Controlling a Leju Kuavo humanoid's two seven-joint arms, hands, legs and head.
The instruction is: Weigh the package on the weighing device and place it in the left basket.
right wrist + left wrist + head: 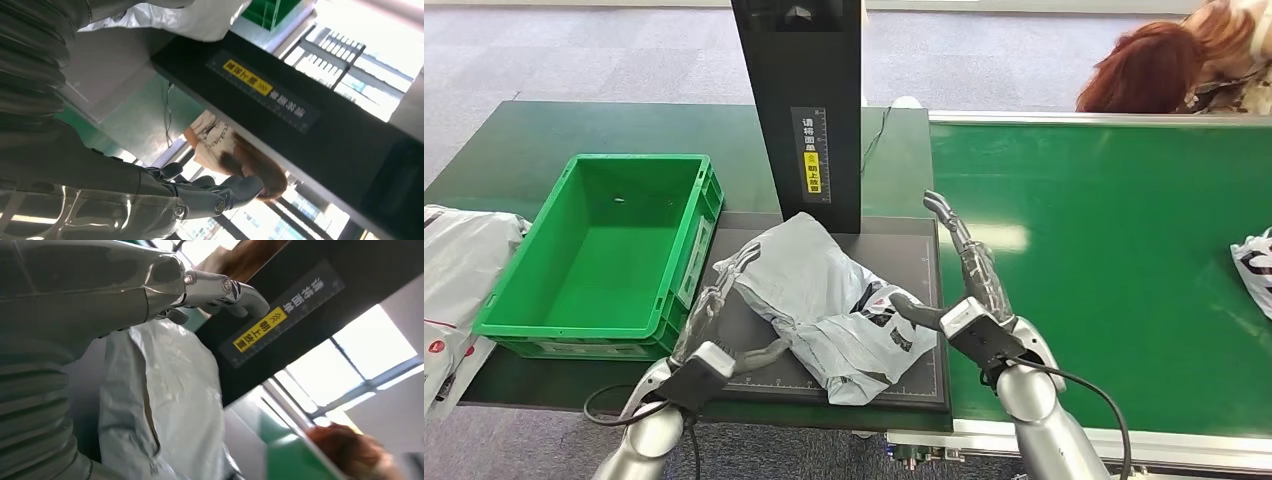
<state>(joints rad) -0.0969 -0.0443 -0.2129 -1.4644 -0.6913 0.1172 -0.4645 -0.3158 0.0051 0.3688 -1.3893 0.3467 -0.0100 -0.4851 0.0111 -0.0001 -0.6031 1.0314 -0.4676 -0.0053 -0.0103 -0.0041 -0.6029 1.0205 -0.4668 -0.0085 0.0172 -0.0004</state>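
The green belt (1114, 250) takes up the right side, with a metal rail along its far and near edges. Left of it lies the dark green surface (534, 140). A black post (804, 100) stands upright at the back of the scale (924, 330), carrying a yellow label with printed characters. The scale is a flat black plate with fine ruler marks on its near edge, set on the surface between the basket (604, 250) and the belt. The basket is a green crate standing just left of the scale, nothing visible inside it.

The package (824, 300), a crumpled grey poly bag with dark print, lies on the scale in front of the post, roughly central. A second bag (454, 270) lies at the far left beside the basket, and a third (1254, 265) rests on the belt at the right edge. A person's hair (1164, 65) shows beyond the belt's far rail.

The left robot hand (719, 320) rests against the package's left side, fingers spread along it and thumb under the near edge; it does not enclose the package. The right robot hand (959, 290) is at the package's right, fingers apart and extended upward, thumb touching the bag's edge, holding nothing.
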